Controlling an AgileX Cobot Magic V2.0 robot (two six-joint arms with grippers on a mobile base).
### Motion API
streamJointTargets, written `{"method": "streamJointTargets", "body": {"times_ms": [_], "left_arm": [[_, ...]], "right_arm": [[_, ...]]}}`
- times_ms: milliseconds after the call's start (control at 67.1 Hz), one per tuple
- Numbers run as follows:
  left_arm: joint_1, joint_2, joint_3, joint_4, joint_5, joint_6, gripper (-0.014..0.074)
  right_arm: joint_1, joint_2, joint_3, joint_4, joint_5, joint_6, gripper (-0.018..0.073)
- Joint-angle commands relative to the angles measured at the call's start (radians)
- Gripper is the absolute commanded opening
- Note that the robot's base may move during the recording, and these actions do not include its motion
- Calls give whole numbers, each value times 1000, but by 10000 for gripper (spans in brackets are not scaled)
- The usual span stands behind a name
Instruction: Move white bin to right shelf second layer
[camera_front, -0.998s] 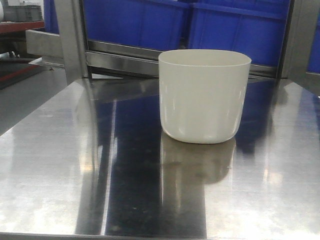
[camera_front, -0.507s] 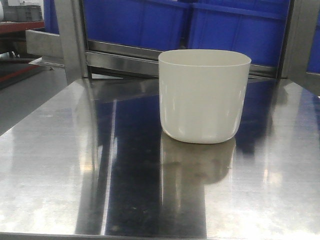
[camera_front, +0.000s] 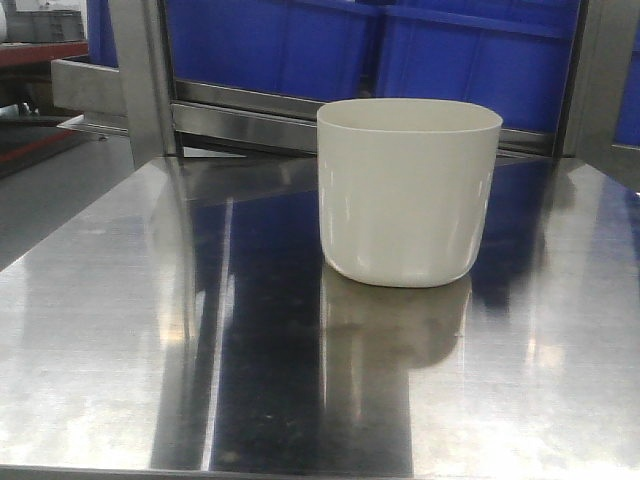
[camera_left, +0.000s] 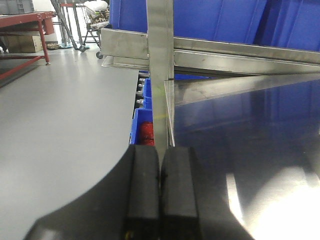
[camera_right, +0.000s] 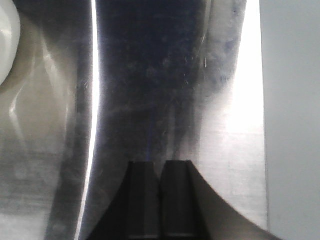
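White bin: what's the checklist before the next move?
1. The cream-white plastic bin upright on the shiny steel table: ok.
2. Bin interior empty: cannot tell, hidden below the rim.
3. Fingers of the left gripper open for grasping: not ok, shut, holding nothing.
4. Fingers of the right gripper open: not ok, shut, holding nothing, over the table, with the bin at its view's left edge.
5. Route to the right shelf second layer: cannot tell, not identifiable in any view.

Blue crates (camera_front: 280, 40) stand behind — grey floor (camera_left: 65, 125), perhaps a red workbench (camera_left: 25, 19).
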Motion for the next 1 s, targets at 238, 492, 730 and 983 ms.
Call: {"method": "streamJointTargets", "body": {"times_ms": [238,492,730,983], "left_arm": [[-6,-15,37,0,-86,-3,85],[-6,-15,37,0,-86,-3,85],[-6,-15,37,0,-86,-3,85],[-6,-15,37,0,-86,-3,85]], "right_arm": [[126,262,-345,-180,194,285,314],[227,357,-608,-167,285,285,385],[298,449,-806,-142,386,412,385],[335,566,-853,-128,372,411,385]]}}
